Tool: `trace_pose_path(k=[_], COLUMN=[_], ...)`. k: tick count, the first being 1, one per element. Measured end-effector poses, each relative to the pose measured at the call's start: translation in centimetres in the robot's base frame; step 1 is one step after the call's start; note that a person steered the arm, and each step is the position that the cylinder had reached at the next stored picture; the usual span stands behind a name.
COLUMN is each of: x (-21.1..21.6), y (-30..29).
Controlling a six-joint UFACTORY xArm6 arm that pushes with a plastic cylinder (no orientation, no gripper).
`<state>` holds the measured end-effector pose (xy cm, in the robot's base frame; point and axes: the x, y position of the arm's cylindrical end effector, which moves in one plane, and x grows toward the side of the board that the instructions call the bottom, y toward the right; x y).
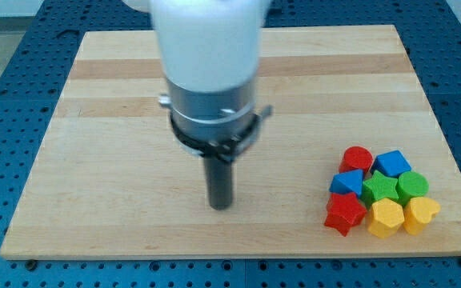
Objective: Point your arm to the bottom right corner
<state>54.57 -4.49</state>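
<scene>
a pale wooden worktop lies on a blue perforated base. eight blocks sit clustered near the view's bottom right: red cylinder, blue cube, blue triangular block, green star, green rounded block, red star, yellow hexagon, yellow heart. neighbouring blocks touch or nearly touch.
</scene>
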Motion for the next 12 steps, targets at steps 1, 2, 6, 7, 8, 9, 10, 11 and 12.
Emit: trace_pose_path(k=[1,2,6,7,8,9,10,11,12], x=[-5.8,-12.2,-19.2,-15.5,-7.5,-7.5,-4.5,-3.6,-1.2], y=[-2.4,1.6,39.0,39.0,39.0,39.0,39.0,39.0,39.0])
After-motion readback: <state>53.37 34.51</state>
